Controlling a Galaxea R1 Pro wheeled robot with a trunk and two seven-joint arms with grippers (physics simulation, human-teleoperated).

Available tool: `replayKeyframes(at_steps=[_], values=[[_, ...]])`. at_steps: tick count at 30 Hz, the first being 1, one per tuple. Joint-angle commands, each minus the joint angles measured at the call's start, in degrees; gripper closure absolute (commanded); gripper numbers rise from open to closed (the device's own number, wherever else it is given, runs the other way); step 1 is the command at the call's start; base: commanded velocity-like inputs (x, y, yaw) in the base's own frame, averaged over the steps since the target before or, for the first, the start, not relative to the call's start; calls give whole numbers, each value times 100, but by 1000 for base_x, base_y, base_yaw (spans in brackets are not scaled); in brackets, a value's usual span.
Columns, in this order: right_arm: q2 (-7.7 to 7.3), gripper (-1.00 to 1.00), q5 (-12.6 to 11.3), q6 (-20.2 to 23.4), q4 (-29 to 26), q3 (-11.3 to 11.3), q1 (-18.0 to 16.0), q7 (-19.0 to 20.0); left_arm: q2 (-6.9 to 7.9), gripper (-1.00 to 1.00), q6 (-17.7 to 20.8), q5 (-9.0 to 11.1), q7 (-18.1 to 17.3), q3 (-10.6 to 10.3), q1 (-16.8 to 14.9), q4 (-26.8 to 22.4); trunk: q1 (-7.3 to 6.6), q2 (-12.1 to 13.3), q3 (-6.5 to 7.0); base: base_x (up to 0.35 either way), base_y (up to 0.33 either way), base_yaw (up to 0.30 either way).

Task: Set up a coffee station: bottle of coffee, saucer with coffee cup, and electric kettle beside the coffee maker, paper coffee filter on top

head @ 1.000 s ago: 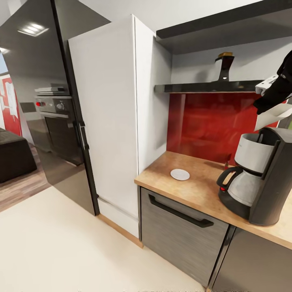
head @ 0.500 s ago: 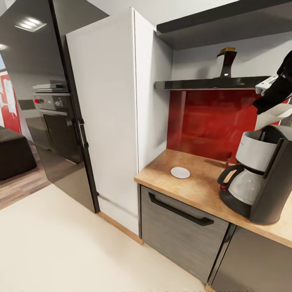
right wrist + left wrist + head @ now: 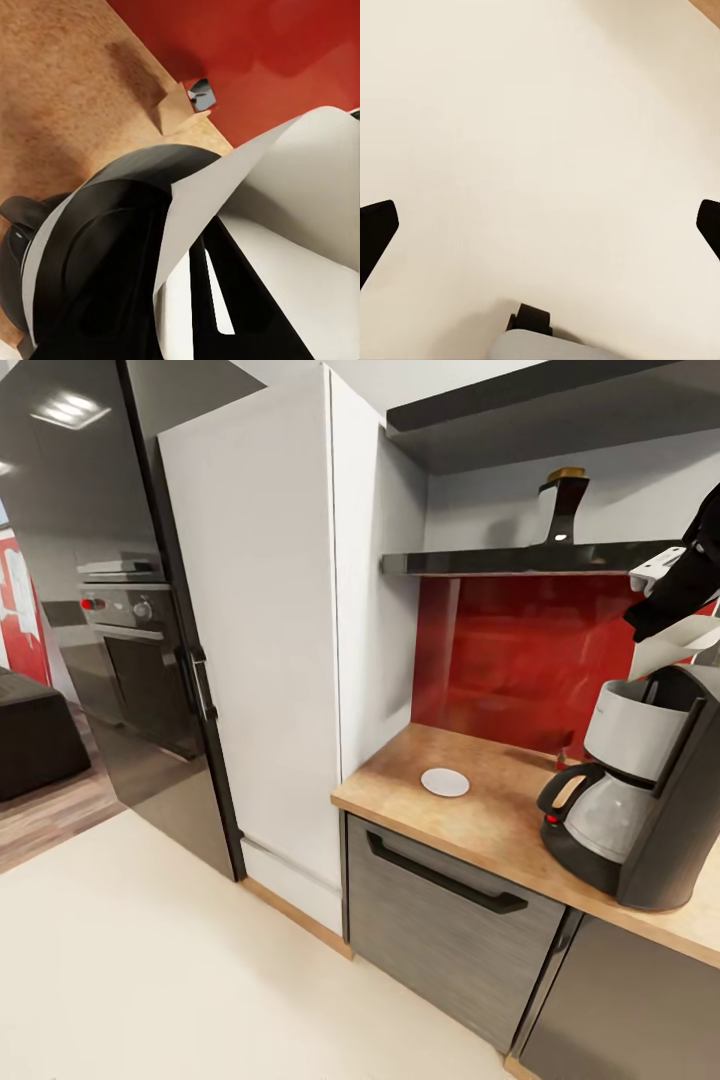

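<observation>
The right gripper [image 3: 672, 622] is closed on the paper filter [image 3: 672, 645], holding it just above the coffee maker [image 3: 640, 790], over the open top of its filter basket. The left gripper [image 3: 540, 225] hangs with its fingers [image 3: 376, 229] spread wide over bare pale floor, holding nothing. On the countertop [image 3: 480, 805] the saucer [image 3: 445, 782] lies well apart from the machine. The coffee bottle [image 3: 563, 508] stands on the black shelf [image 3: 520, 560]; no writing is legible on it.

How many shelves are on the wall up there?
2. A thin glossy black shelf sits just above the red wall with the bottle on it. A thicker dark grey shelf hangs higher up. More may be hidden.
</observation>
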Motion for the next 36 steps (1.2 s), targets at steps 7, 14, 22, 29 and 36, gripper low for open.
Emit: replayKeyframes(at_steps=[7,14,22,29,36], values=[[-7,100,52,39,-13,18,-3,44,-2,-100,-5,56,-1,0,3,-8,0,-3,-8,0,0,0],[-6,100,198,38,-13,19,-3,45,-2,-100,-5,54,-1,0,3,-8,0,-3,-8,0,0,0],[-1,100,396,38,-13,19,-3,47,-2,-100,-5,55,-1,0,4,-8,0,-3,-8,0,0,0],[6,100,411,38,-13,19,-3,47,-2,-100,-5,56,-1,0,2,-8,0,-3,-9,0,0,0],[15,100,411,38,-13,19,-3,47,-2,-100,-5,56,-1,0,4,-8,0,-3,-50,0,0,0]])
